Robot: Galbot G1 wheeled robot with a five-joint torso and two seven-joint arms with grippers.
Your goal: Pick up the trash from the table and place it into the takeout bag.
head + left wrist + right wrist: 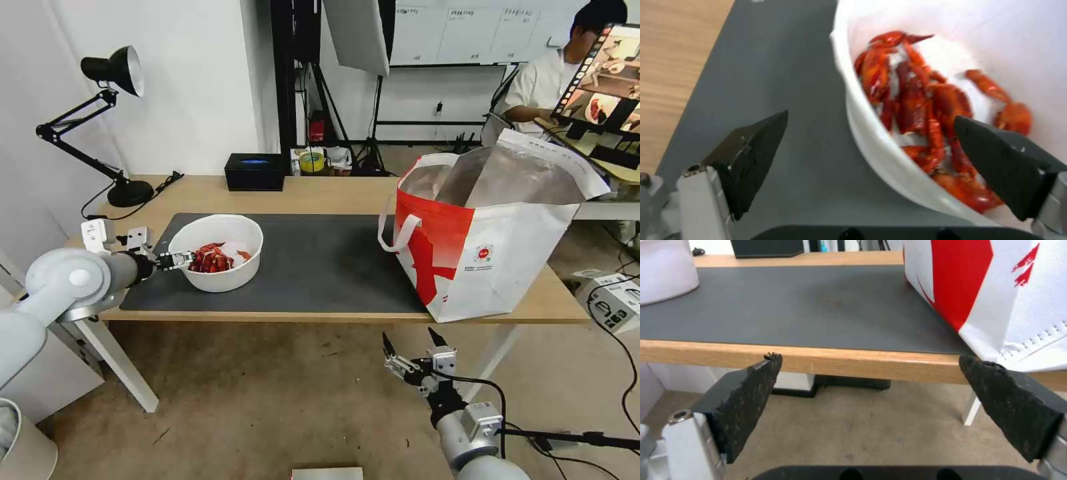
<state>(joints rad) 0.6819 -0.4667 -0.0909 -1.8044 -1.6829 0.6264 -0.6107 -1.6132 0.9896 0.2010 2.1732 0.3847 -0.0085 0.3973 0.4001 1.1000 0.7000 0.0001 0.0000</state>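
The trash in view is a white round bowl point(217, 252) with red scraps point(916, 100), standing on the left part of the dark grey mat point(320, 267) on the table point(320, 193). My left gripper point(179, 260) is open at the bowl's left rim. In the left wrist view its gripper point(871, 116) straddles the bowl's wall point(876, 143), one finger point(751, 156) over the mat and the other over the scraps. The takeout bag point(493, 233) stands open at the table's right end. My right gripper point(410, 347) hangs open below the table's front edge point(840, 361), near the bag point(996, 290).
A black tissue box point(254, 171) sits at the table's back edge and a black desk lamp point(113, 120) at the back left corner. A white bin point(20, 440) stands on the floor at the left, boxes point(613, 300) at the right.
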